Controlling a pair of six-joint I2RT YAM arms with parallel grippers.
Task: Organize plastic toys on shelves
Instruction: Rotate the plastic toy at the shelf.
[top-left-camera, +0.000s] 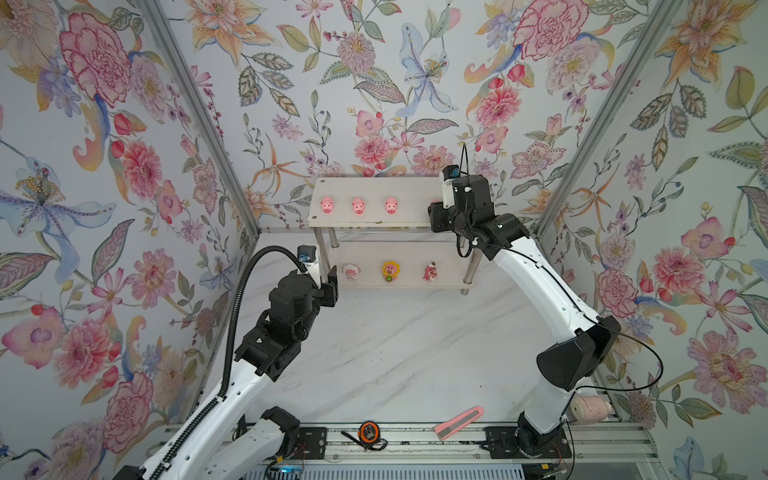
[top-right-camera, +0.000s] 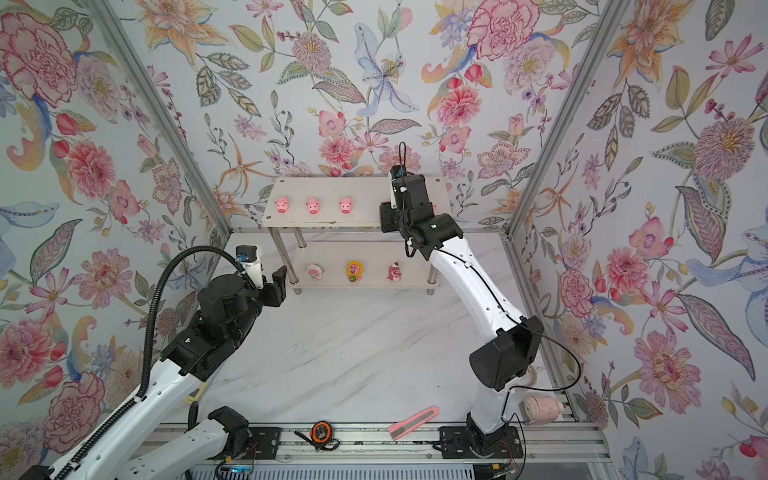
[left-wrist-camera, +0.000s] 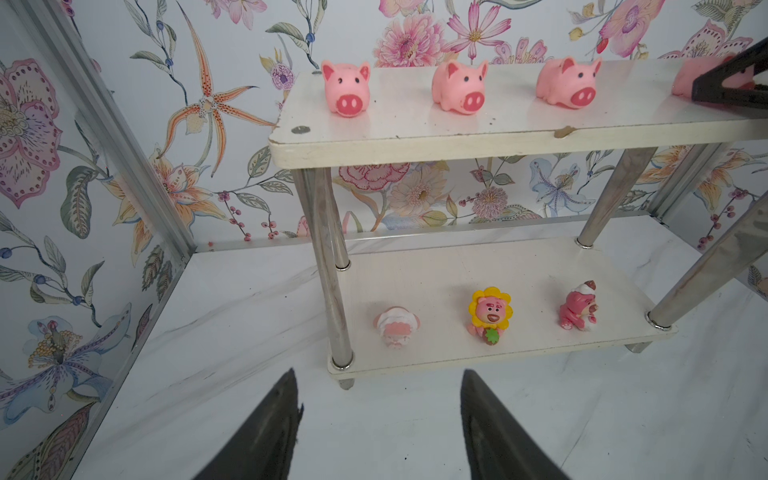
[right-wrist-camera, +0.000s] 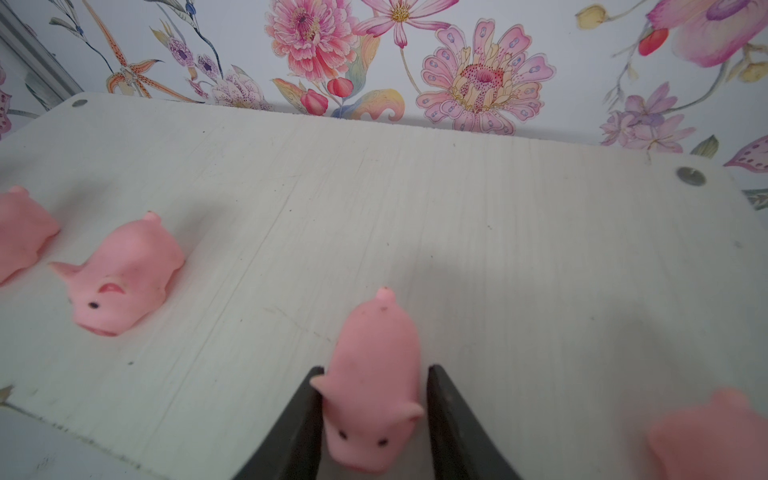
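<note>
The shelves (top-left-camera: 374, 187) stand at the back, a white two-tier rack on chrome legs. Three pink pigs (top-left-camera: 358, 205) line the top board (left-wrist-camera: 415, 124). My right gripper (right-wrist-camera: 374, 370) hovers over that board's right part, open around a fourth pig (right-wrist-camera: 374, 353) that stands on the board: one finger brushes its ear and a gap shows at the other. Another pig (right-wrist-camera: 706, 436) lies blurred beside it. On the lower board sit a whitish figurine (left-wrist-camera: 397, 328), a yellow-maned one (left-wrist-camera: 489, 313) and a red-pink one (left-wrist-camera: 577, 309). My left gripper (left-wrist-camera: 380, 372) is open and empty, just left of the lower board's front corner.
Along the front rail lie an orange-black tape measure (top-left-camera: 368, 433) and a flat pink-and-grey bar (top-left-camera: 459, 422). A pink roll (top-left-camera: 590, 409) sits by the right arm's base. Floral walls close in left, right and behind the rack.
</note>
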